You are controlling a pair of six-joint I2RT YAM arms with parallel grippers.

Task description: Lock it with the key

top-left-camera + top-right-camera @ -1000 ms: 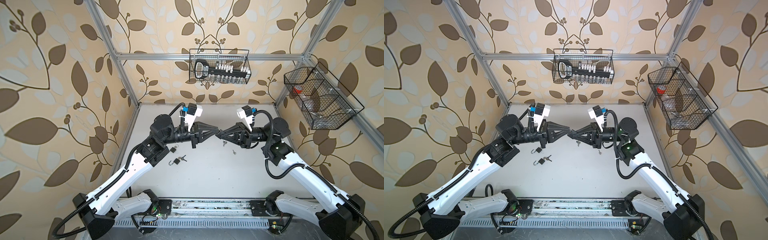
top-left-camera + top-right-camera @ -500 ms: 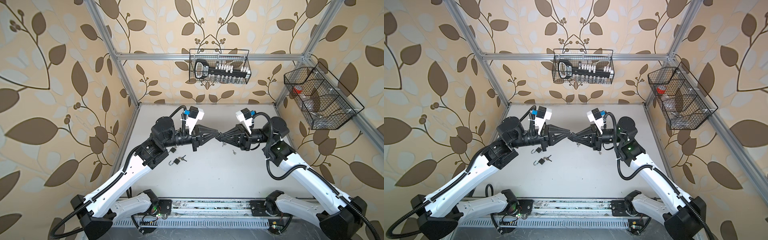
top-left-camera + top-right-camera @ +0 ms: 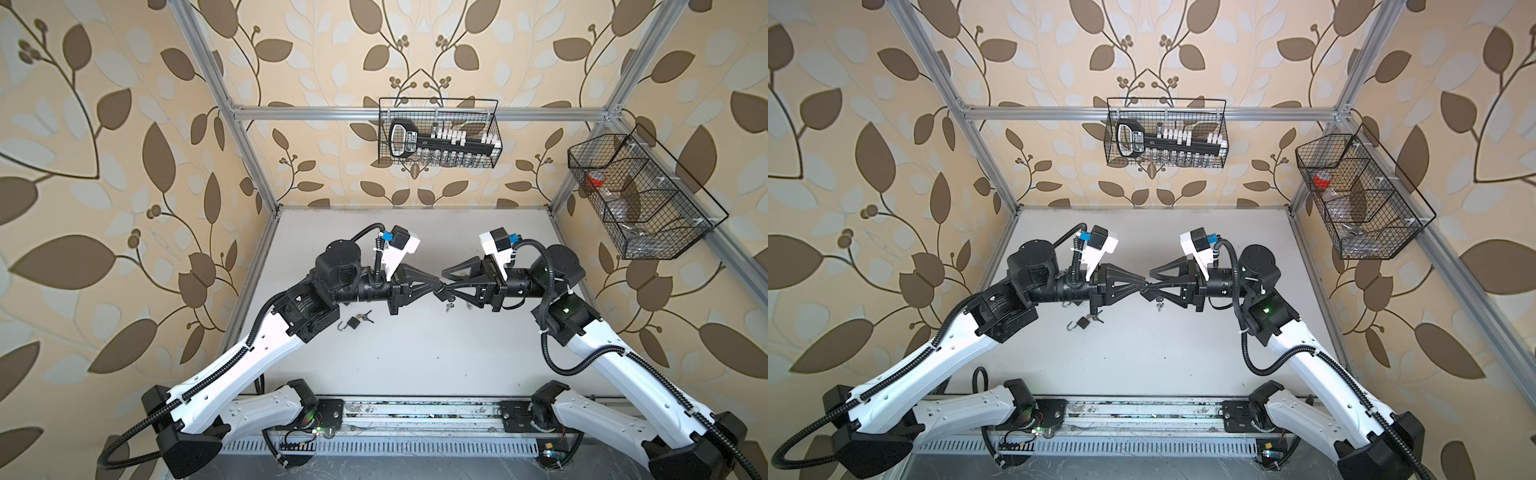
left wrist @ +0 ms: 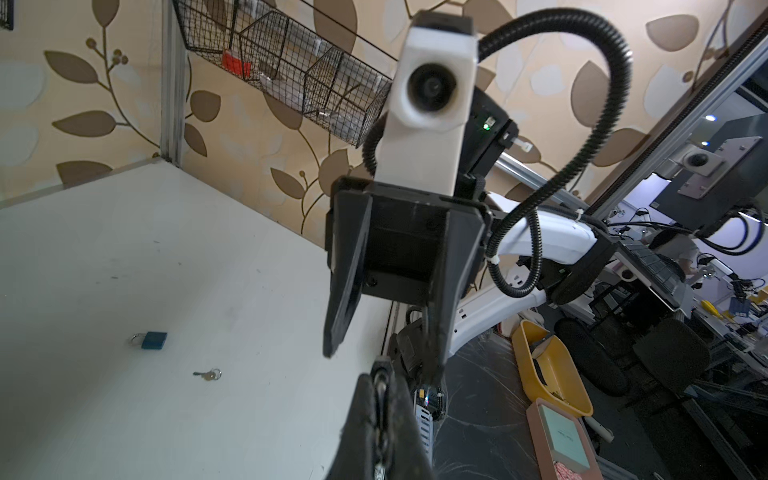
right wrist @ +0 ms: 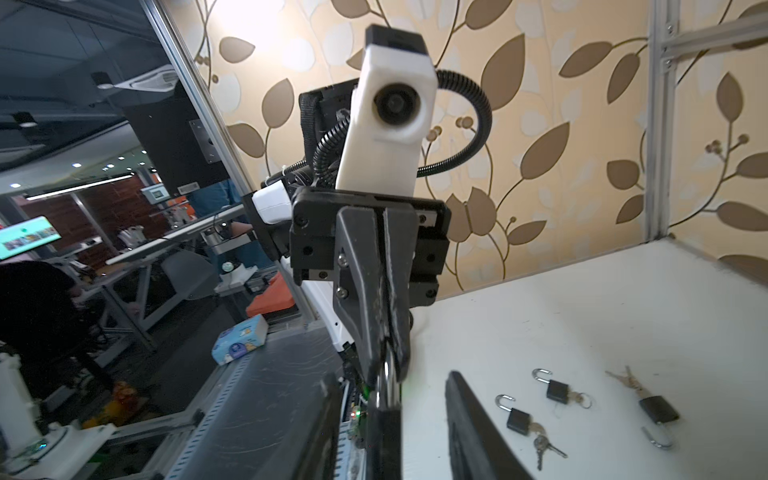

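The left end effector (image 5: 384,365) was pinching the silver shackle of a black padlock (image 5: 384,436) above the table (image 5: 623,332). The right end effector (image 3: 1148,284) stood spread, the padlock body between its jaws. A loose key (image 4: 208,374) lay on the table.

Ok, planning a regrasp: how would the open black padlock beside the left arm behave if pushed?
The padlock looks metal: probably stiff, heavy for its size. It lies flat, so should slide, not roll. Its open shackle might swing.
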